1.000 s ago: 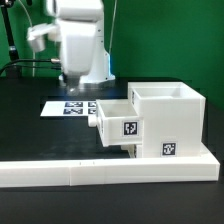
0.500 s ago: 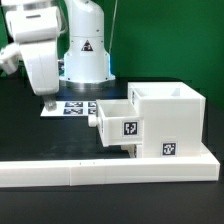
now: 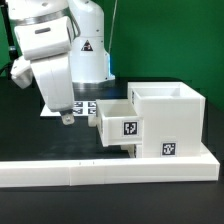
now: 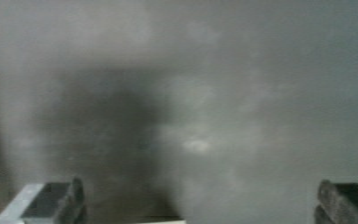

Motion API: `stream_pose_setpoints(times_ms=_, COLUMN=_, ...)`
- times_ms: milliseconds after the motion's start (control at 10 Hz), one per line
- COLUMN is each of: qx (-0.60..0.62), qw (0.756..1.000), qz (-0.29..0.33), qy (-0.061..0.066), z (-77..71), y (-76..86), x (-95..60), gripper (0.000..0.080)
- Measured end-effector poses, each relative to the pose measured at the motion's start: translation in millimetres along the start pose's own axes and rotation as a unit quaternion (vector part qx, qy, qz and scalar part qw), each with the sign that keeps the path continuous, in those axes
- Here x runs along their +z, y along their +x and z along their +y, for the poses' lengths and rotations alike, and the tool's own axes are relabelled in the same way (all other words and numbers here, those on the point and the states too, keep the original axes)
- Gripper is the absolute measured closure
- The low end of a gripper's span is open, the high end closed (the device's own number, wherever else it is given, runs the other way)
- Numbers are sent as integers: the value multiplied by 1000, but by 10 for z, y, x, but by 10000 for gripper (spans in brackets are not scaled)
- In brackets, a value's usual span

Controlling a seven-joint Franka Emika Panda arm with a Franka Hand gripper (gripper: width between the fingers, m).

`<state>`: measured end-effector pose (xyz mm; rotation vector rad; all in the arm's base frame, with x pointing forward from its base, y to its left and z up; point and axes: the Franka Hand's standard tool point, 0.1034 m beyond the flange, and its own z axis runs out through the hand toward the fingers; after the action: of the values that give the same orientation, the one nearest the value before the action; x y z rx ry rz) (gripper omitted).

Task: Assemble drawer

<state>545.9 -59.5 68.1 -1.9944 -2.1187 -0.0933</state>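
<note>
The white drawer shell (image 3: 166,118) stands against the low wall at the exterior view's right, with a tag on its front. One shallow tray (image 3: 120,121) with a tag sticks out of the shell's left side, and its knob (image 3: 93,125) points left. A second tray shows partly below the first, nearly shut. My gripper (image 3: 66,116) hangs just above the table, left of the tray and apart from it. In the wrist view my gripper (image 4: 197,202) is wide open and empty, with only blurred dark table between the fingers (image 4: 51,200).
A long low white L-shaped wall (image 3: 100,172) runs along the front of the black table. The marker board (image 3: 90,104) lies behind the tray, partly hidden by my arm. The robot base (image 3: 88,55) stands at the back.
My arm has swung from the back left forward and down. The gripper now sits low beside the tray's left end. The drawer parts have not moved.
</note>
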Motion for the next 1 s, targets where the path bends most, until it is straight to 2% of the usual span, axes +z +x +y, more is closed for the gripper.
stream_pose_setpoints(times_ms=100, qx=18, qw=1000, qz=3, qy=-1, z=72, y=77, x=20, gripper=151)
stream_pose_setpoints(times_ms=400, qx=61, qw=998, qz=5, qy=4, z=117, y=344, x=108, gripper=151)
stream_pose_setpoints(times_ms=1000, qx=71, qw=997, qz=5, qy=18, z=46, y=699, x=259, gripper=151)
